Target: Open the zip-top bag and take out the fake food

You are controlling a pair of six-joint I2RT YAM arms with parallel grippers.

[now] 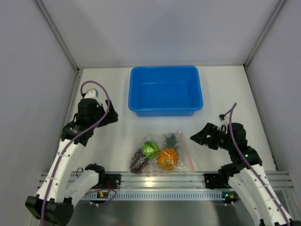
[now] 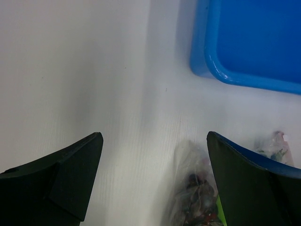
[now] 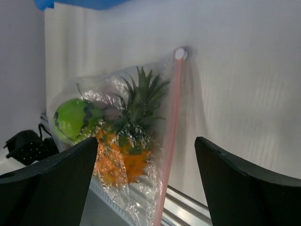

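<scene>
The zip-top bag (image 1: 162,153) lies flat near the table's front edge, its pink-red zip strip (image 1: 187,151) along its right side. Inside it are the green round fruit (image 1: 150,149), the orange pineapple (image 1: 168,157) and the dark purple grapes (image 1: 138,163). My left gripper (image 1: 112,117) is open and empty, above the table to the bag's left; its wrist view shows the bag's corner (image 2: 190,165) with the grapes (image 2: 200,193). My right gripper (image 1: 196,136) is open and empty just right of the strip. Its wrist view shows the strip (image 3: 171,122), the pineapple (image 3: 124,150) and the green fruit (image 3: 73,117).
An empty blue tub (image 1: 164,109) stands behind the bag; its corner shows in the left wrist view (image 2: 207,66). A metal rail (image 1: 164,181) runs along the table's front edge just below the bag. Grey walls close in the left, right and back.
</scene>
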